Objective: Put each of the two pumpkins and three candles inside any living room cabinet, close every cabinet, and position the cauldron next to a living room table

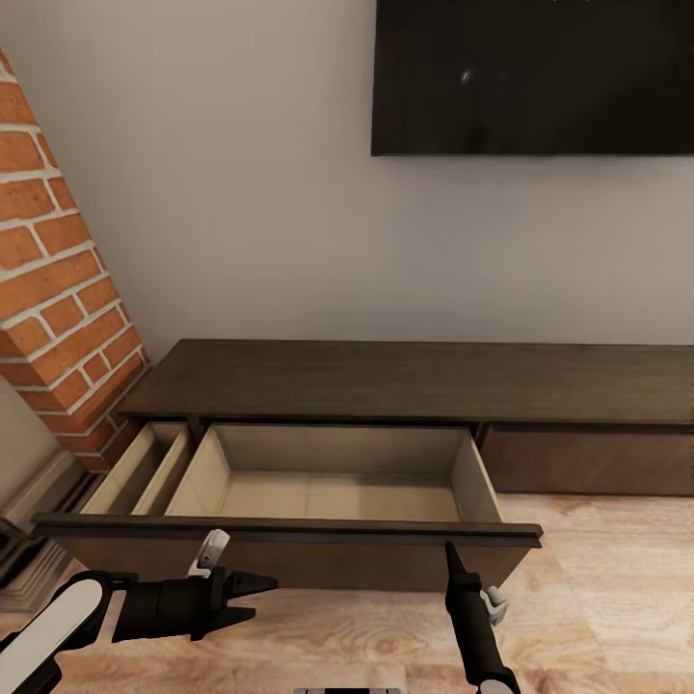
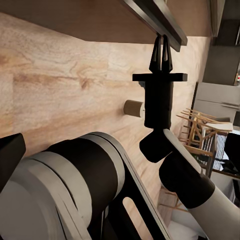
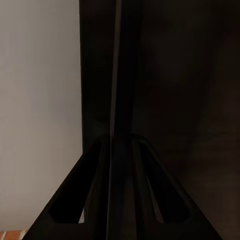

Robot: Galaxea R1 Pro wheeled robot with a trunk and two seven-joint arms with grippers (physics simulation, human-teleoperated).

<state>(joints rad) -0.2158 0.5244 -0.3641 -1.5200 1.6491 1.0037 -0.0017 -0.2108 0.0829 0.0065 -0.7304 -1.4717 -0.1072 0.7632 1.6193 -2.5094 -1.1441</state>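
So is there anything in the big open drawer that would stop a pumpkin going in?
Nothing visible does. The wide drawer of the cabinet is pulled out, and its pale inside looks bare. The right gripper sits at the drawer's front edge, and the left gripper is low in front.

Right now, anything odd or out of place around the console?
The cabinet has its wide drawer pulled fully out and bare inside, with a narrower section at its left end. A candle lies on the wood floor near the right gripper. Nothing looks spilled or damaged.
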